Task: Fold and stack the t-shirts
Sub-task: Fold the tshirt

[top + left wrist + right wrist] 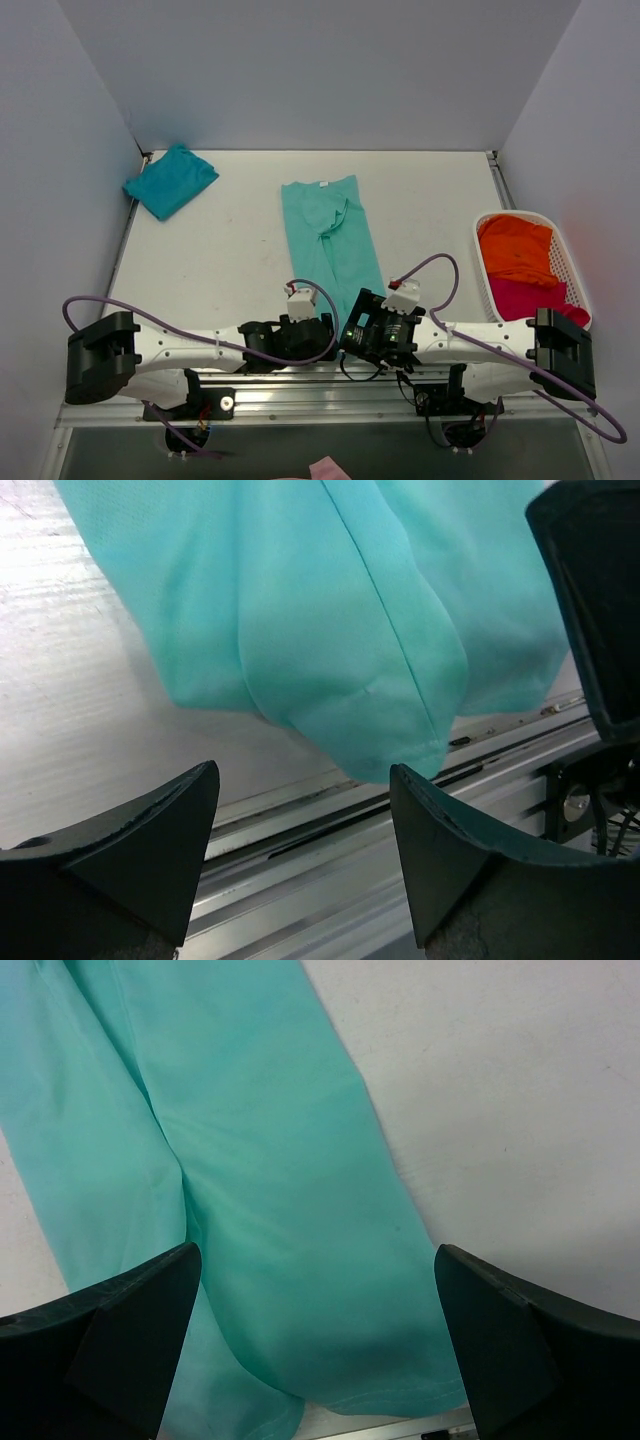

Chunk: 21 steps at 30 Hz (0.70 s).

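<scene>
Mint-green t-shirt [330, 240] hem lies between spread right fingers [520, 1330], just ahead of spread left fingers [150, 850].

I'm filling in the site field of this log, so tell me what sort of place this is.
Probably a lab test booth, not a home: plain white walls box in a white table, two robot arms sit on a metal rail at its near edge, and a basket holds bundled clothes.

Pale table [230, 250], mint-green t-shirt [330, 235] laid lengthwise mid-table, folded teal t-shirt [172, 180] far-left corner, white basket [480, 270] right edge
</scene>
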Tool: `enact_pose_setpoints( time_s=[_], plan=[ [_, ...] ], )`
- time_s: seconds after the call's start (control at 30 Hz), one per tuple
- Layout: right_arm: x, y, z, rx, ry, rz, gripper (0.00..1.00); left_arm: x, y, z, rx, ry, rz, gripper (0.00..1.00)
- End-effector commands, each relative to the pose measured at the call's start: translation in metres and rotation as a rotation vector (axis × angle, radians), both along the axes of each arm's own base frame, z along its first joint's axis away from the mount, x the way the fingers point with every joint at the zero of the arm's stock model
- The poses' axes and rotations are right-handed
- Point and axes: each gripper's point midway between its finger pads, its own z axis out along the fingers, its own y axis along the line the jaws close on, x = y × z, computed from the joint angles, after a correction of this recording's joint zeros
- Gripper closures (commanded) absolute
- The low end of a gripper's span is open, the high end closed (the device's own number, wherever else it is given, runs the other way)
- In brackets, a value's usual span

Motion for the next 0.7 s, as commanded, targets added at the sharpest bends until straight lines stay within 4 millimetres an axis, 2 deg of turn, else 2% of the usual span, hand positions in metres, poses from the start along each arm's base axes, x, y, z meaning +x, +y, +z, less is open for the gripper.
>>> enact_pose_setpoints(
  time_s=[0.0,0.1,0.37,0.67],
  plan=[
    [0.007,-0.011,0.002,-0.044,-0.047,-0.02,0.02,-0.002,0.004,0.005,-0.016,0.002,0.026,0.22],
    [0.007,-0.011,0.001,-0.046,-0.046,-0.019,0.02,0.0,0.003,-0.005,0.001,0.003,0.039,0.23],
    [0.007,-0.015,0.003,-0.051,-0.046,-0.023,0.02,0.008,-0.007,-0.013,0.011,-0.006,0.049,0.23],
    [0.009,-0.017,0.0,-0.052,-0.042,-0.029,0.02,0.018,-0.016,-0.036,0.02,0.009,0.062,0.24]
  ],
)
